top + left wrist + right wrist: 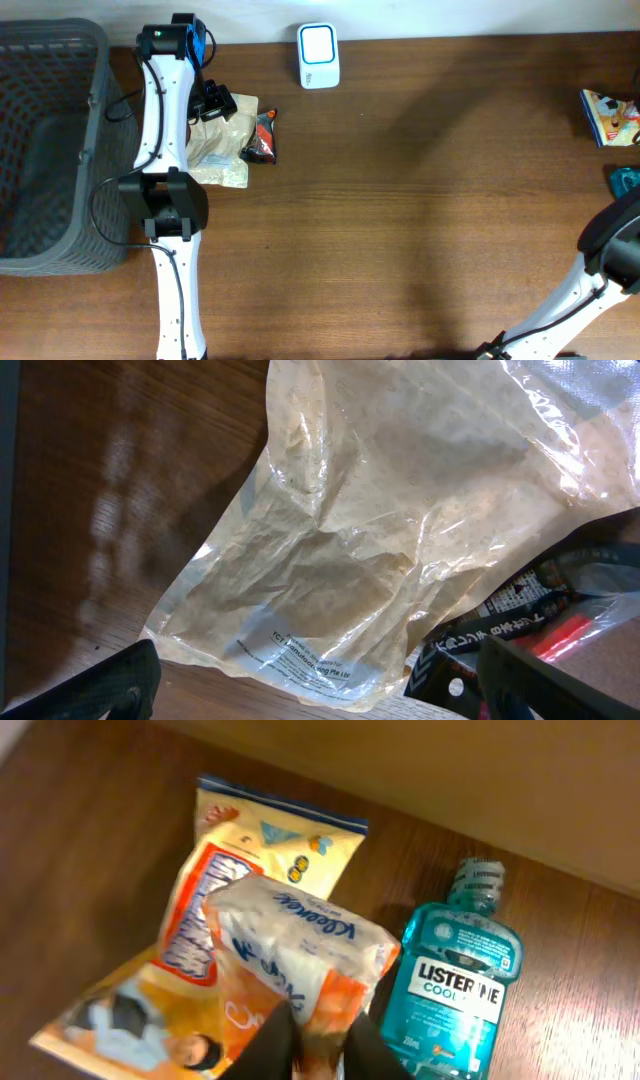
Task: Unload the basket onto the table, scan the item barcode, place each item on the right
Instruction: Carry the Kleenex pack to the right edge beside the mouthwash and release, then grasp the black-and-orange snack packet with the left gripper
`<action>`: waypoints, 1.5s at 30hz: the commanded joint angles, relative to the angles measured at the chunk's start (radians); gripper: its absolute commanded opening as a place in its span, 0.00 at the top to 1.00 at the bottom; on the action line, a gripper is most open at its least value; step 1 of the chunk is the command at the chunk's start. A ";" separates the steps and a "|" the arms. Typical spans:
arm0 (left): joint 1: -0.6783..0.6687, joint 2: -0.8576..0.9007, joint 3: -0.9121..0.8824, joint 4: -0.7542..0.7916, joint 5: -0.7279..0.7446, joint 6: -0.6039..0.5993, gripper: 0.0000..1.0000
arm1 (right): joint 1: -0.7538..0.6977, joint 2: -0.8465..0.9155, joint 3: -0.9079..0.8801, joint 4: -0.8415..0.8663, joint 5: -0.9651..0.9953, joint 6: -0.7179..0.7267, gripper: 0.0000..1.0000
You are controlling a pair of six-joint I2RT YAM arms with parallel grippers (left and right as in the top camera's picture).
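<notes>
Pinching the near, orange edge of a Kleenex tissue pack (290,945), the right end effector (318,1032) has its fingers drawn almost together, with only that fold of wrapper between them. How firm the grip is I cannot tell. The pack stands out from the fingertips above a yellow snack bag (195,925), with a blue Listerine bottle (455,985) just to its right. All of this sits at the far right edge of the table (420,200).

The white barcode scanner (318,55) stands at the far edge of the table, left of centre, so it lies well apart from the pack, which would have to cross most of the table leftward to reach it. The pack's long axis appears to run crosswise to the fingers. No barcode shows on the face in view.

Over at the far left, the left end effector (330,682) hangs spread wide and grips nothing, above a clear plastic bag (380,530) and a dark snack packet (520,620), beside a grey basket (100,150). That arm is the nearer one to the scanner, but the right arm has the item.
</notes>
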State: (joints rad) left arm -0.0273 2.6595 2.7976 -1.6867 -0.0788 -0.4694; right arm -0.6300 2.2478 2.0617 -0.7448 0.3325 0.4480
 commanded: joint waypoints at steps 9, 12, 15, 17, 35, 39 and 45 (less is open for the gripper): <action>0.002 -0.031 0.012 -0.002 0.004 -0.012 0.01 | -0.012 0.023 0.003 -0.012 -0.011 0.013 0.21; 0.002 -0.031 0.012 -0.001 0.004 -0.012 0.01 | -0.009 -0.008 0.003 -0.019 -0.011 -0.021 0.15; 0.002 -0.031 0.012 -0.002 0.004 -0.012 0.01 | 0.002 -0.063 0.003 -0.020 -0.008 -0.025 0.13; 0.002 -0.031 0.012 -0.001 0.004 -0.012 0.01 | 0.010 -0.118 0.003 -0.027 -0.009 -0.024 0.13; 0.002 -0.031 0.012 0.009 0.014 -0.012 0.01 | 0.142 -0.377 0.003 -0.380 -0.113 -0.028 0.02; 0.002 -0.031 0.012 -0.002 0.261 0.034 0.01 | 0.142 -0.376 0.003 -0.397 -0.116 -0.028 0.01; -0.057 -0.030 0.012 -0.002 0.570 0.314 0.01 | 0.142 -0.376 0.003 -0.397 -0.116 -0.028 0.02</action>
State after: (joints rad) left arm -0.0338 2.6595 2.7976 -1.6867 0.3157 -0.3431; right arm -0.4938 1.8687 2.0609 -1.1412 0.2184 0.4187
